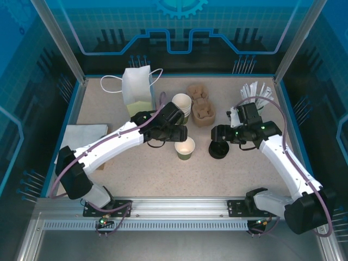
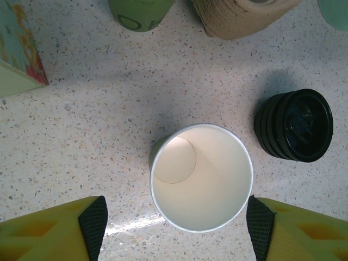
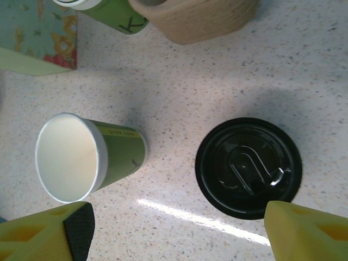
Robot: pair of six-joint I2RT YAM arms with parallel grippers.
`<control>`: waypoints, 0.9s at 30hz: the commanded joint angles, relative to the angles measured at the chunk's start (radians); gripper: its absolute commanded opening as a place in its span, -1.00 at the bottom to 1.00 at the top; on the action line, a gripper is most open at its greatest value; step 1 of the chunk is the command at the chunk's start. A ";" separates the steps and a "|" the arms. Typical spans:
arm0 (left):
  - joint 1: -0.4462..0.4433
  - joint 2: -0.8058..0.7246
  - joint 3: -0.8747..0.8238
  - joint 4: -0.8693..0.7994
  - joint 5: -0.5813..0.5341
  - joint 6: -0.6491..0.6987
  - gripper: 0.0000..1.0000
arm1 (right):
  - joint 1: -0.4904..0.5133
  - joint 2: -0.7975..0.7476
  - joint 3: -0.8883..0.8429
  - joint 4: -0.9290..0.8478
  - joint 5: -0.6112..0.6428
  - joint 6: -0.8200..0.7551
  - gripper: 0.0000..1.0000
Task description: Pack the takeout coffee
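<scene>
Small green paper cup, white inside (image 1: 185, 148) (image 2: 201, 176) (image 3: 87, 157) - upright mid-table, empty, no lid, side print unreadable. Left gripper (image 1: 176, 133) (image 2: 176, 225) jaws wide, above cup, not gripping. Right gripper (image 1: 220, 133) (image 3: 190, 231) jaws wide over stack of black plastic lids (image 1: 218, 149) (image 2: 293, 125) (image 3: 248, 167) just beside cup - left wrist cam shows its ribbed side. Partial "K" on another green cup (image 3: 111, 12) toward far edge.

The top external camera looks down from high behind the arm bases (image 1: 109, 205) over the whole tabletop (image 1: 163, 176), the green cup (image 1: 185, 148) near its middle. The left wrist camera faces down at a tilt, close above that cup; the right wrist camera faces down just right of it, over the black lids (image 3: 248, 167), and all views share both.
</scene>
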 commanded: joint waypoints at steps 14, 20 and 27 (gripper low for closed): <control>0.151 -0.258 -0.182 -0.013 -0.004 -0.035 0.56 | -0.014 0.028 0.031 -0.107 0.128 -0.047 0.65; 0.156 -0.336 -0.279 0.088 0.076 -0.010 0.77 | -0.019 0.118 0.070 -0.168 0.202 -0.061 0.40; 0.155 -0.389 -0.352 0.193 0.109 -0.036 0.89 | -0.015 0.263 0.064 -0.175 0.205 -0.071 0.09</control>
